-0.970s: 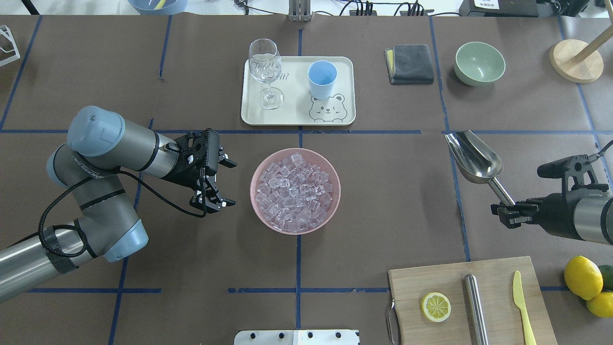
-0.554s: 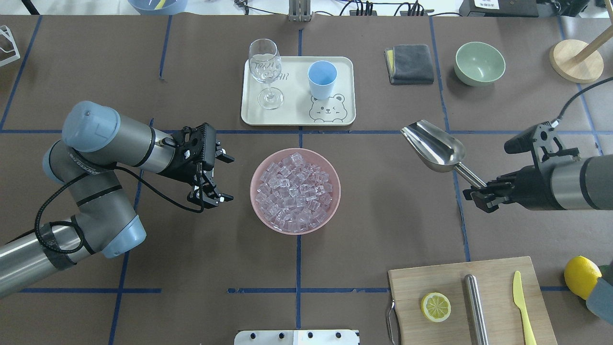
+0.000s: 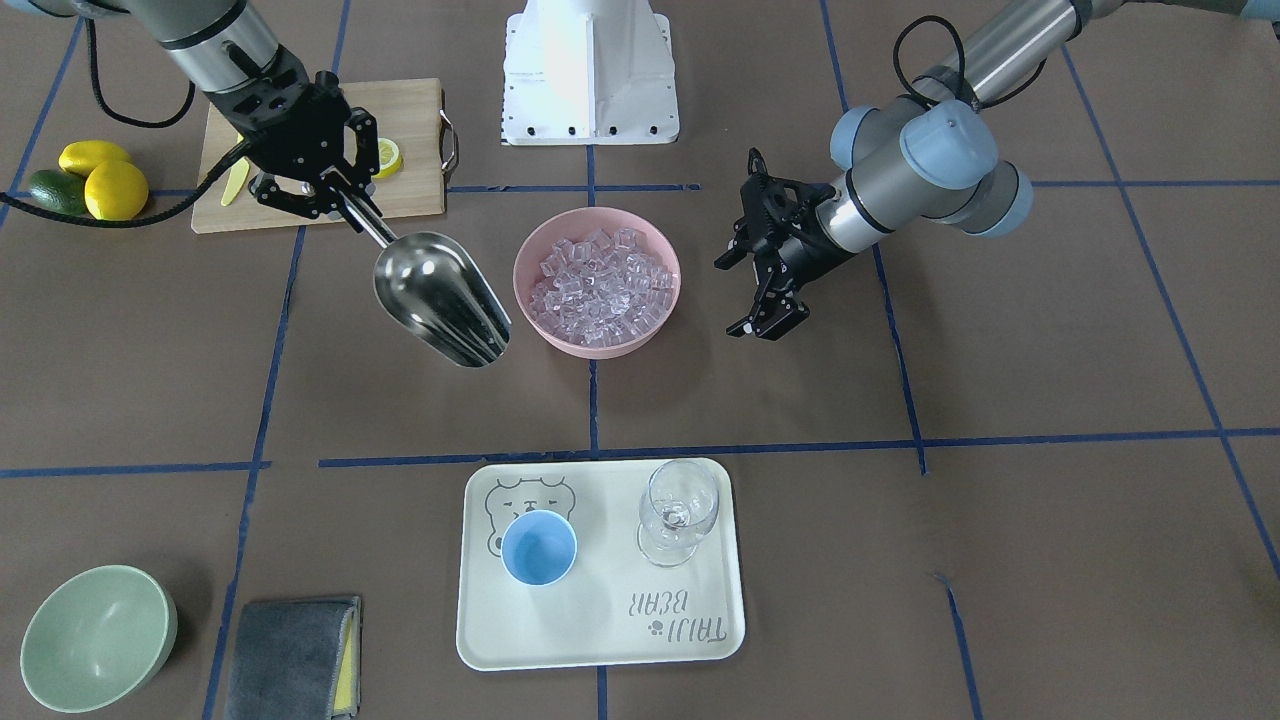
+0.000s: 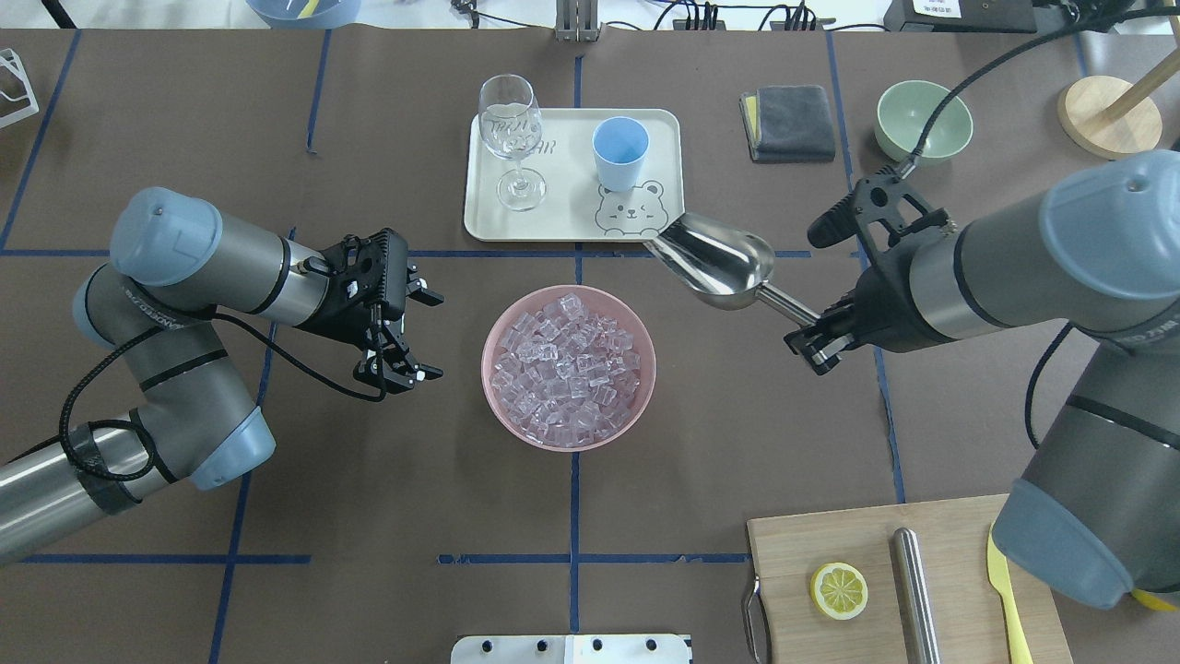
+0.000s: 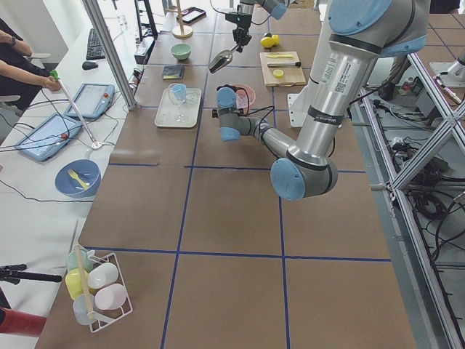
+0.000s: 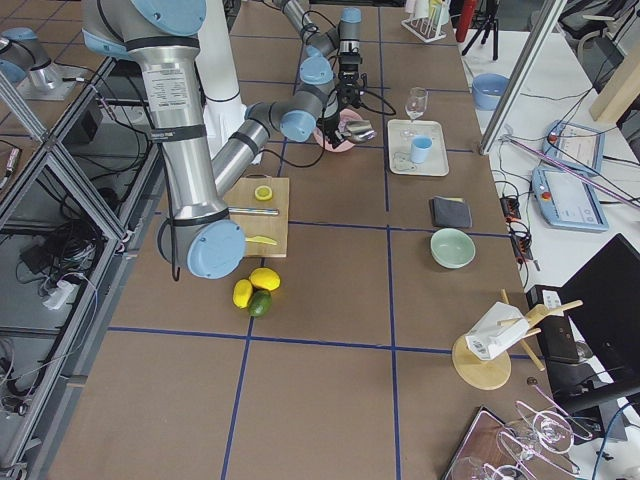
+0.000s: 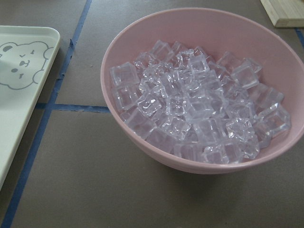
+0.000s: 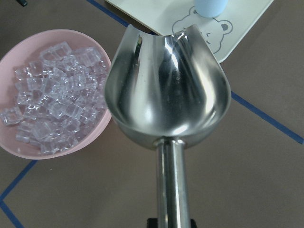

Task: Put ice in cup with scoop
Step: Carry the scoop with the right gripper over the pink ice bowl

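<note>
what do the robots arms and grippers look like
The left arm and right arm are silver-grey tubes with rounded light-blue joint caps and small dark lettering. A loose black cable trails along each. The left gripper and right gripper are black and skeletal, each with two slim jaws.

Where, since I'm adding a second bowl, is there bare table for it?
Bare: the stretch left of the tray, beyond the left arm; and the near strip between the pink bowl and the cutting board. Crowded: the scoop hangs between tray and bowl, and the left arm's open fingers sit beside the bowl.
</note>
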### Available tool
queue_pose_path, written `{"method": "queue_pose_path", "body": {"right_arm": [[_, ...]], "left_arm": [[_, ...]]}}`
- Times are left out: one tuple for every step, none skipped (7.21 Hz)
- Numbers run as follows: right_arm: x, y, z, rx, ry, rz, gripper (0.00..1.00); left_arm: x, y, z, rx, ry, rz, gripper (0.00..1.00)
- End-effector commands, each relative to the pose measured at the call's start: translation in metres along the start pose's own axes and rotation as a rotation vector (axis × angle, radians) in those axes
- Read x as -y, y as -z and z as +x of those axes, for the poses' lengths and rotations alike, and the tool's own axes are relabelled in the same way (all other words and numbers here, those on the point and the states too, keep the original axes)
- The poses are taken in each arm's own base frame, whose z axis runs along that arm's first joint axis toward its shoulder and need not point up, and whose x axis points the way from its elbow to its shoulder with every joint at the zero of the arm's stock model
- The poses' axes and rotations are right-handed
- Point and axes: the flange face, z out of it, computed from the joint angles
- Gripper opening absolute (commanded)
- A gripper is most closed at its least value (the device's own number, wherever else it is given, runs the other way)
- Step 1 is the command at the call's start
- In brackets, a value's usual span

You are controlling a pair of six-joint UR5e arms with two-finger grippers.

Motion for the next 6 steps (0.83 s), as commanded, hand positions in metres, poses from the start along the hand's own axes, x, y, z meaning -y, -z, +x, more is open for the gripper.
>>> {"method": "queue_pose_path", "body": {"right_arm": [[0.032, 0.001, -0.052, -0.066, 0.061, -0.091, 0.00], [0.053, 0.014, -0.071, -0.100, 0.112, -0.170, 0.00], [0.059, 0.018, -0.084, -0.140, 0.138, -0.222, 0.00], [0.060, 0.019, -0.089, -0.161, 0.185, -0.283, 0.00], [0.066, 0.025, -0.096, -0.176, 0.224, -0.346, 0.00], [0.071, 0.025, -0.100, -0.187, 0.243, -0.403, 0.00]], "left_arm": [[-0.003, 0.004, -0.004, 0.009, 0.003, -0.003, 1.00], [-0.003, 0.005, -0.006, 0.012, 0.003, -0.003, 1.00], [-0.002, 0.005, -0.005, 0.010, 0.002, -0.001, 1.00], [-0.002, 0.004, -0.004, 0.009, 0.002, -0.001, 1.00], [-0.002, 0.003, -0.004, 0.007, 0.002, -0.002, 1.00], [-0.002, 0.003, -0.003, 0.007, 0.002, -0.002, 1.00]]}}
